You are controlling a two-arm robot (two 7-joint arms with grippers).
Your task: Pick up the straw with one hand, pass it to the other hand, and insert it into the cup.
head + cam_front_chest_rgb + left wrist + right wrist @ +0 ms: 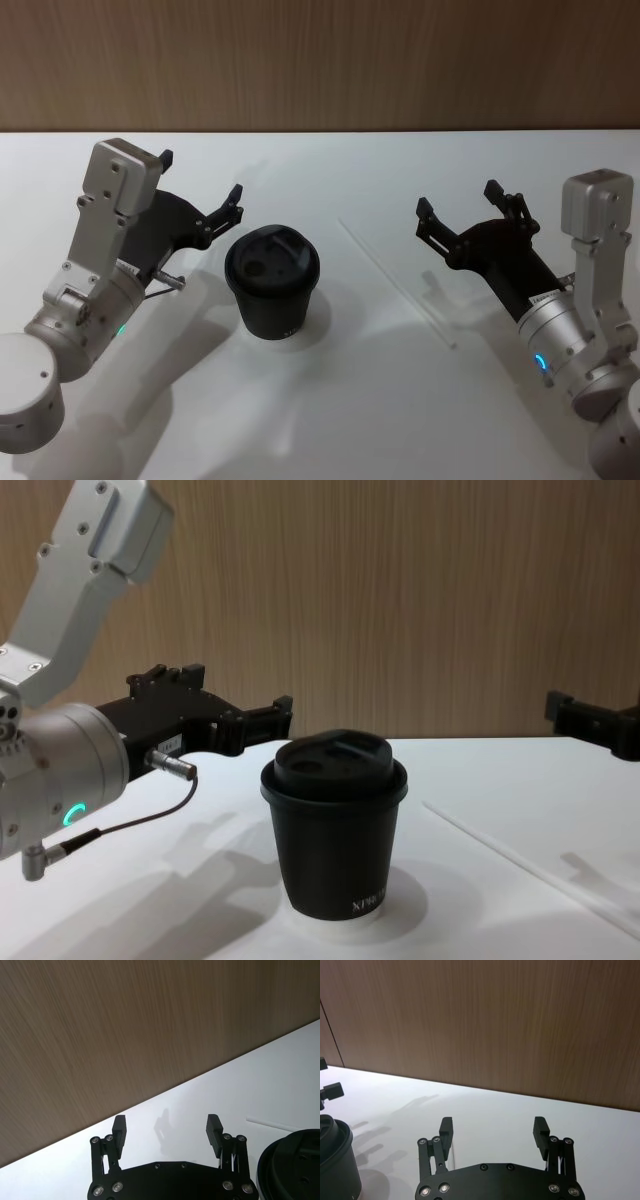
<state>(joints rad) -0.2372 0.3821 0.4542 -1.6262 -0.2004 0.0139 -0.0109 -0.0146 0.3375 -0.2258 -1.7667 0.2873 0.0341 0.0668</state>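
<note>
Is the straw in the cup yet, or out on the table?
Out: the straw lies flat on the table, right of the cup, ungripped.

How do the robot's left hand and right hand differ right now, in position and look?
The black slim-fingered left hand hangs close beside the matte black lidded paper cup; the matching black right hand is farther from the cup, near the thin white straw lying on the table. The left wrist light glows green; the right wrist light glows blue. Both hands are open and empty.
</note>
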